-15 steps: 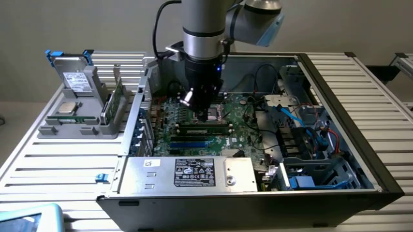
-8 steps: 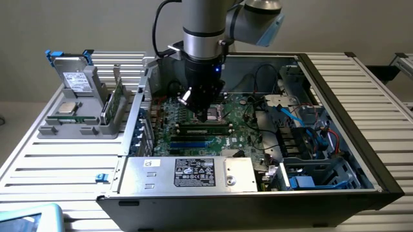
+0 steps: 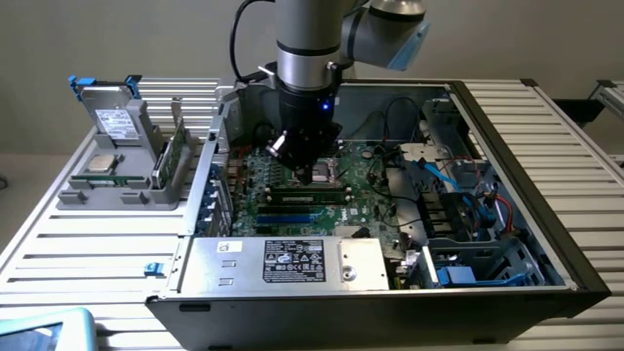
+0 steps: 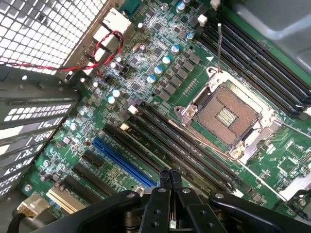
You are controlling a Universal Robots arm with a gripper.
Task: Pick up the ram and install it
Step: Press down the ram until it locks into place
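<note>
A long green ram stick [image 3: 310, 194] with dark chips stands on edge along the black memory slots of the motherboard [image 3: 375, 186], inside the open computer case. My gripper [image 3: 314, 175] hangs just above the middle of the stick, shut, with nothing between its fingers. Whether the tips touch the stick I cannot tell. In the wrist view the closed fingertips of the gripper [image 4: 169, 174] sit over the black memory slots [image 4: 170, 141], beside the open processor socket [image 4: 226, 114].
A silver power supply [image 3: 283, 262] fills the case's near side, and cables and drive bays [image 3: 458, 197] crowd the exterior view's right. On the exterior view's left, a grey holder [image 3: 117, 196] carries a drive, a square chip and an upright green board [image 3: 169, 159].
</note>
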